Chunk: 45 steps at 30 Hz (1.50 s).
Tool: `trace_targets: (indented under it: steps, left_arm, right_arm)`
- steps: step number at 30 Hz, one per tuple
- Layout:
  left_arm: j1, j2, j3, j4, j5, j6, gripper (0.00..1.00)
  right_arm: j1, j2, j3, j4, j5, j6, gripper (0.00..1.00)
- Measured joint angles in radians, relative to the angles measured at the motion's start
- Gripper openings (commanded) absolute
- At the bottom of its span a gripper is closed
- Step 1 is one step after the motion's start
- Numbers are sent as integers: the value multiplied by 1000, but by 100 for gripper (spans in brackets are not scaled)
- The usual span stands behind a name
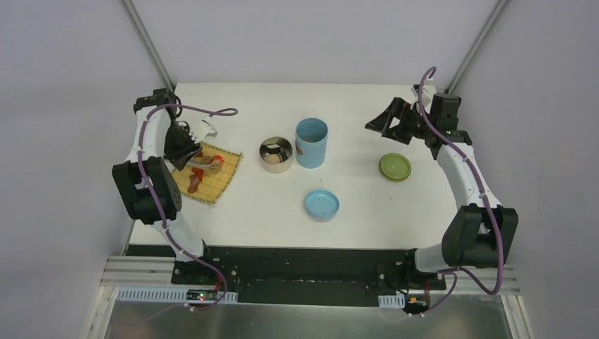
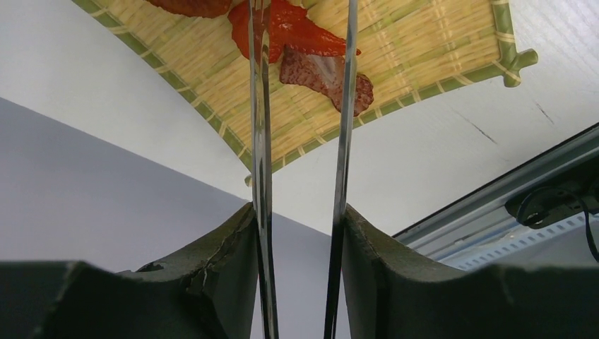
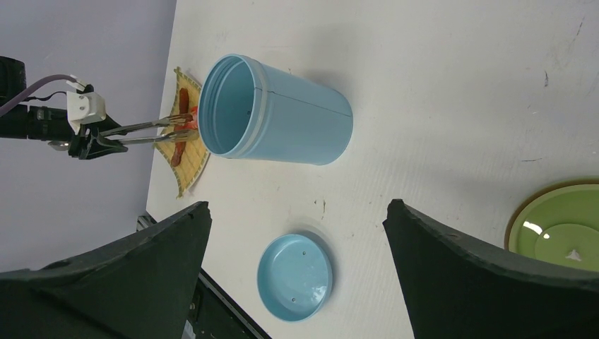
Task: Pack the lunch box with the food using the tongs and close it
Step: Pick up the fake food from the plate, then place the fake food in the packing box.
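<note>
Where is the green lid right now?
In the top view, the green lid lies alone on the right side, well to the right of the blue cylinder.

a yellow woven bamboo mat [image 1: 220, 181] lies askew near the left edge of a white tabletop [image 1: 247, 219], grey walls all round.

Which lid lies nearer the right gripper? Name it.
The olive-green lid, lying close by the open right gripper; the light-blue lid lies farther off, near the blue cylinder.
</note>
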Motion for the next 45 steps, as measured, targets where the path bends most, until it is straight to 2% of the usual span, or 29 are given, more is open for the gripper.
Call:
trace_targets:
  steps: [4,12,19,24,27,35,39,45]
  left_arm:
    - [-18,-5,-16,23,-22,-22,30]
    - [-22,-23,-30,32,-37,-35,16]
    - [-22,-134,-25,-6,-7,-97,12]
    - [-47,-187,39,-66,55,-189,11]
    - [-116,-192,133,-93,94,-271,13]
    - [-421,-154,515,-103,201,-504,15]
    - [-547,-101,578,-88,201,-566,15]
    - [-674,7,581,-58,150,-622,16]
  right_arm:
    - [0,0,0,0,0,0,98]
    - [0,0,1,0,0,0,98]
    - [0,0,6,0,1,0,98]
    - [0,0,7,0,0,0,98]
    - [0,0,7,-1,0,0,98]
    - [0,2,19,-23,3,-27,98]
    - [0,2,24,-49,12,-54,98]
    - [-11,2,24,-71,29,-78,98]
